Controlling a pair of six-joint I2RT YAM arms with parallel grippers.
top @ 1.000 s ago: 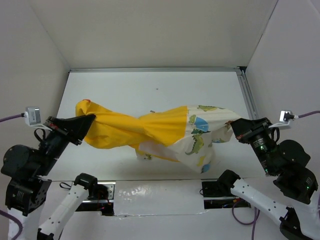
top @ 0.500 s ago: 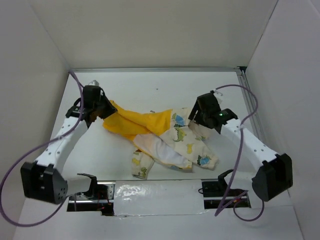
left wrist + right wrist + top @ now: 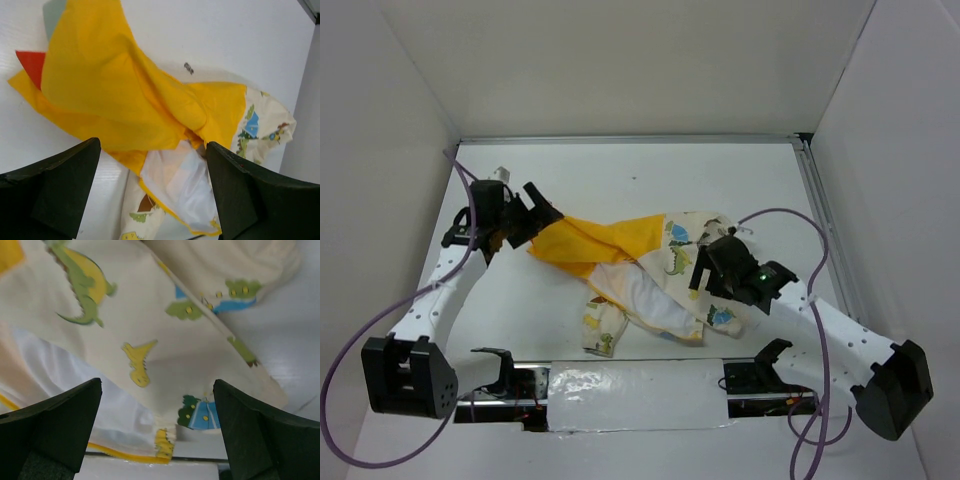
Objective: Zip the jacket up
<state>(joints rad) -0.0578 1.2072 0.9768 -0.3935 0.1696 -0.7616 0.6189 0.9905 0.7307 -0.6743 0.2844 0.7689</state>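
The jacket (image 3: 630,270) lies crumpled and twisted on the white table (image 3: 620,170), about midway between its left and right edges and nearer the near edge than the far one. White walls (image 3: 620,70) stand on three sides of the table. The jacket's yellow part (image 3: 110,95) points to the left. The cream part (image 3: 165,335), printed with dinosaurs, trails to the right and toward the near edge. A fold of white lining (image 3: 640,300) is turned outward in the middle, edged in yellow.

The left gripper (image 3: 542,208) hangs at the left end of the yellow cloth with its fingers (image 3: 55,190) spread wide and nothing between them. The right gripper (image 3: 703,268) sits over the printed cloth at the right end, its jaws also wide apart and holding nothing. In both wrist views the fingertips are in sight, and they are held above the fabric.

The zip cannot be made out in any view, because the folds hide the front edges. A red patch (image 3: 30,62) shows at the far left of the yellow part. A grey-green patch (image 3: 52,12) beside it is cut off by the top of the left wrist view. The right wrist view is soft, and only the dinosaur and tree prints are clear in it. A small dark speck (image 3: 188,68) marks the table beyond the jacket. A purple cable (image 3: 790,215) arcs over the right arm.
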